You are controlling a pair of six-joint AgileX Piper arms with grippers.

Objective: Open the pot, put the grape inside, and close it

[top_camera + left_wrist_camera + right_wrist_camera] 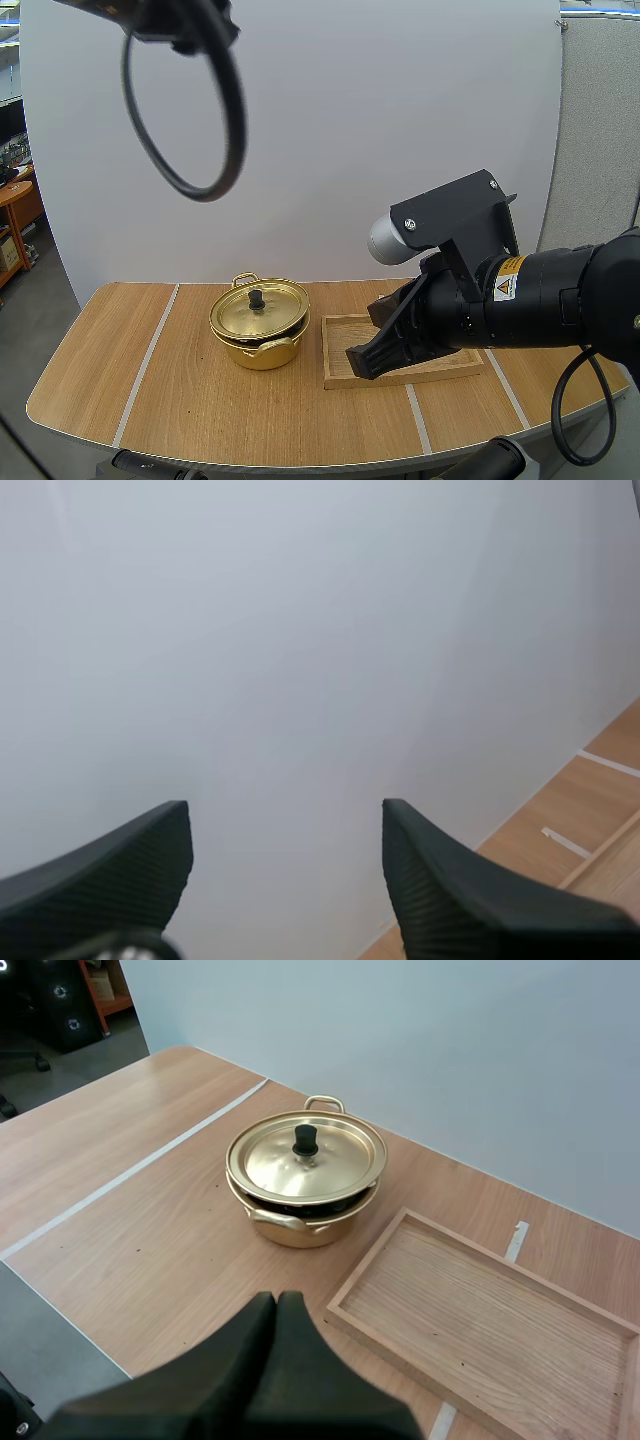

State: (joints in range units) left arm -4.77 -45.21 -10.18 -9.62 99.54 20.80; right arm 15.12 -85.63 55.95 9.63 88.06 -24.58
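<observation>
Pot is closed and stands on the table, and no gripper touches it.

Nearest to the camera in the high view is the right gripper. It hangs over the near left corner of the wooden tray. In the right wrist view its two black fingers lie pressed together as one dark wedge with nothing between them, above the table's near edge.

Just beyond it lies the wooden tray, flat on the table, with bare wood inside its low rim.

A little farther and to the left of the tray is the golden pot, near the tray but apart from it. The lid lies on top of it, with a black knob at the middle. One handle points to the near side and the other handle to the far side.

Behind the table rises a white wall. The left gripper faces this wall with its fingers wide apart and holds nothing; a strip of the table shows beside one finger.
</observation>
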